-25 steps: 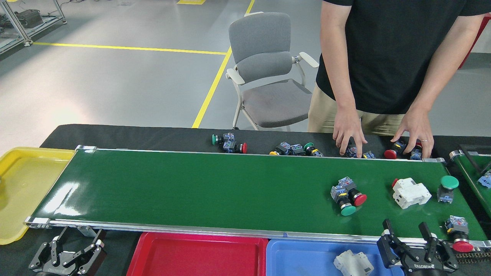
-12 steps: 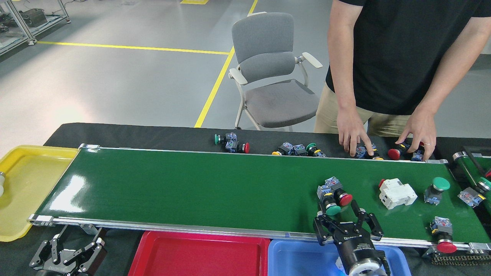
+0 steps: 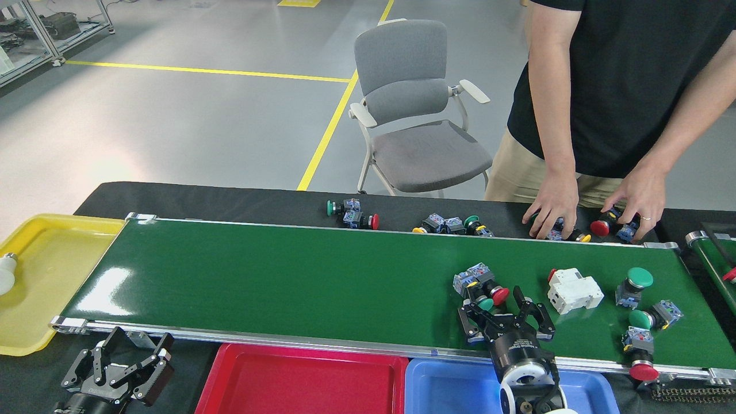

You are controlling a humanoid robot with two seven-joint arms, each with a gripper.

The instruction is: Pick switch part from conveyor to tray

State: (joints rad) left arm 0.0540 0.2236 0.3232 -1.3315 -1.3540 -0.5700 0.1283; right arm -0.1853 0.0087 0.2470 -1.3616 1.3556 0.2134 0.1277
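The green conveyor runs across the head view. On its right part lie two blue-bodied switch parts side by side, one with a red cap and one with a green cap. My right gripper hovers open just in front of them, its fingers spread beside the green cap and holding nothing. More switch parts sit further right: a white breaker, two green buttons and a red button. My left gripper is open below the belt's near-left corner, off the belt.
A red tray and a blue tray sit in front of the belt. A yellow tray at the left end holds a light bulb. A person's hands handle loose switches behind the belt. A grey chair stands beyond.
My right gripper swung left from the belt's near-right edge, then forward up to the red and green pair. The parts on the belt drifted left. The left gripper barely moved.
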